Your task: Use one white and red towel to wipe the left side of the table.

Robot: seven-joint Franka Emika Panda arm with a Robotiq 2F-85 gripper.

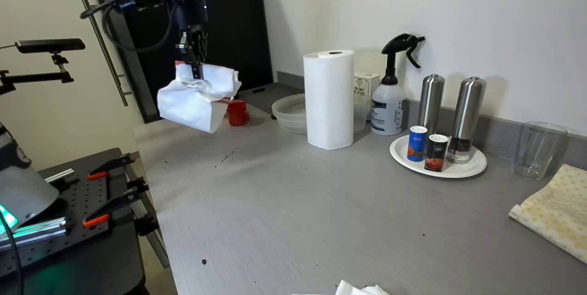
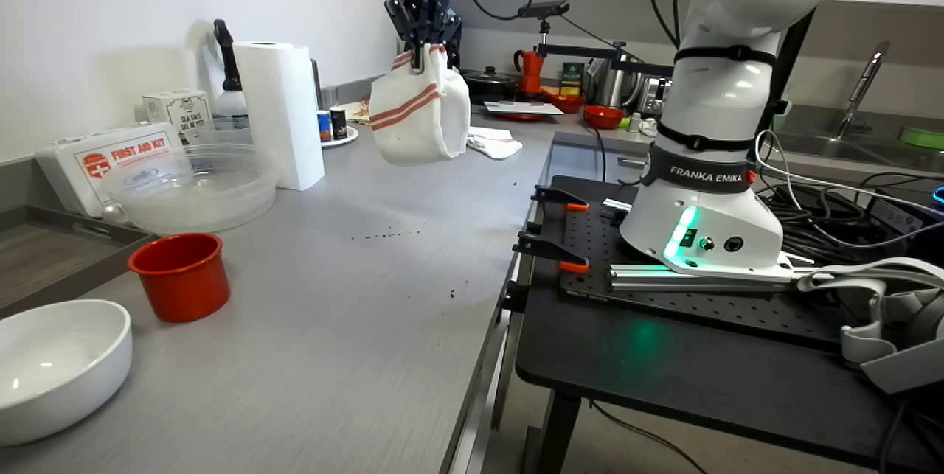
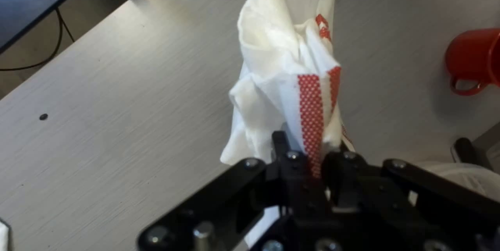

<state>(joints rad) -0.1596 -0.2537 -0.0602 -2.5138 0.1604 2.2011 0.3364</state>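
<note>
White and rounded, a bowl (image 2: 63,374) is seen at the left of an exterior view, with a first-aid box (image 2: 88,164) farther back. To the right, a red cup (image 2: 188,290) is placed near a clear tub (image 2: 228,201), beside which a paper-towel roll (image 2: 276,120) is stood upright. Dark specks (image 2: 385,236) are scattered across the grey table (image 2: 354,341). Above it, the white towel with red stripes (image 2: 409,136) is held hanging from the gripper (image 2: 418,63), whose fingers (image 3: 281,145) are nearly together, its bunched fabric pinched between them. Farther right, a white cloth (image 2: 494,144) is laid on the table; then the arm's base (image 2: 708,227) is seen.
</note>
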